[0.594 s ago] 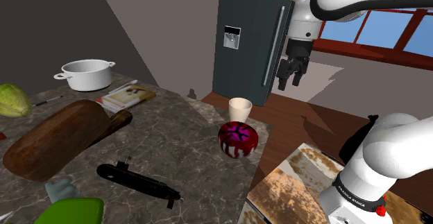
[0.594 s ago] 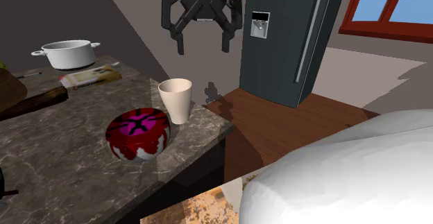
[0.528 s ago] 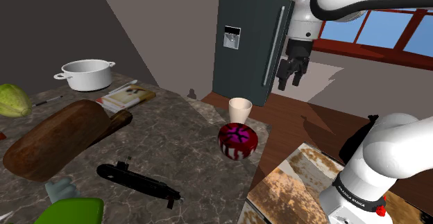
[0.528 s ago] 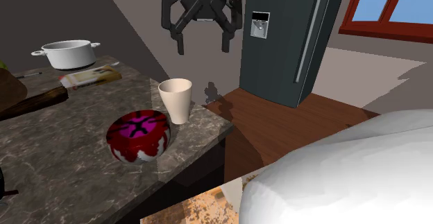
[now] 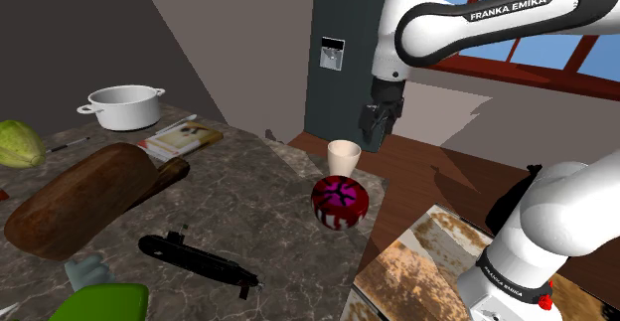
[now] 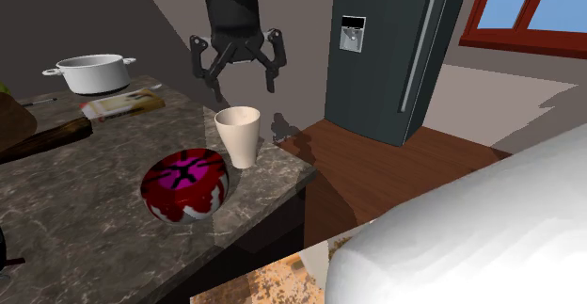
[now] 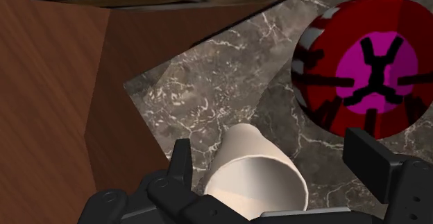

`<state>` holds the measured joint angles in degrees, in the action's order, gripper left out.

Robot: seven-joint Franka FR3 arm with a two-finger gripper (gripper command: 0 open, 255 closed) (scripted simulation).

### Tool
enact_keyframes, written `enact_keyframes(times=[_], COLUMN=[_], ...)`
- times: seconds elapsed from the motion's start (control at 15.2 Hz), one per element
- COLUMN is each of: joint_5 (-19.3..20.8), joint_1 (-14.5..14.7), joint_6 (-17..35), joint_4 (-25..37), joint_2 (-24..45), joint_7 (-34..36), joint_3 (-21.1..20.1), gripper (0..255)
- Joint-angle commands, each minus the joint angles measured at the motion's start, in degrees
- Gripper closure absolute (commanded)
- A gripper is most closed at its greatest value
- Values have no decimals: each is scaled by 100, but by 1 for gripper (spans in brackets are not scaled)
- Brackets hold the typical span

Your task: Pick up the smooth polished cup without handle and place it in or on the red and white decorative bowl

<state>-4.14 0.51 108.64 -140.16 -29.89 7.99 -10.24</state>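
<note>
1. Shoulder view: the cream cup (image 5: pixel 344 156) without handle stands upright near a corner of the dark marble counter (image 5: pixel 248 215); the red and white bowl (image 5: pixel 340 202) sits just beside it, on the camera's side; my jaws hang above the cup, apart from it.
2. Second exterior view: my jaws are spread open and hold nothing; they hover over the cup (image 6: pixel 238 135), a little toward this view's left of it; the bowl (image 6: pixel 185 184) is just beside the cup.
3. Wrist view: the cup (image 7: pixel 253 170) lies between my two fingers (image 7: pixel 182 161), and neither touches it; the counter's edge and the wooden floor (image 7: pixel 55 84) are near. I judge the dangers so: if I go down off-centre, one finger may land on the rim and tip the cup over the edge; the finger on the bowl's (image 7: pixel 368 66) side may push the bowl; the smooth, tapered wall may slip out if I close too high.
</note>
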Motion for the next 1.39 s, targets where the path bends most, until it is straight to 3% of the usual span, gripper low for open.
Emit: enact_keyframes(times=[0.0, 0.53, 1.06, 1.32], joint_5=[106, 1058, 1267, 1267], joint_1=[12, -83, -131, -130], joint_6=[331, 1490, 2091, 2091], joint_4=[90, 772, 493, 493], joint_2=[346, 2088, 2436, 2436], joint_7=[164, 1048, 1194, 1194], joint_3=[-194, -869, -864, -864], gripper=[0, 0, 0, 0])
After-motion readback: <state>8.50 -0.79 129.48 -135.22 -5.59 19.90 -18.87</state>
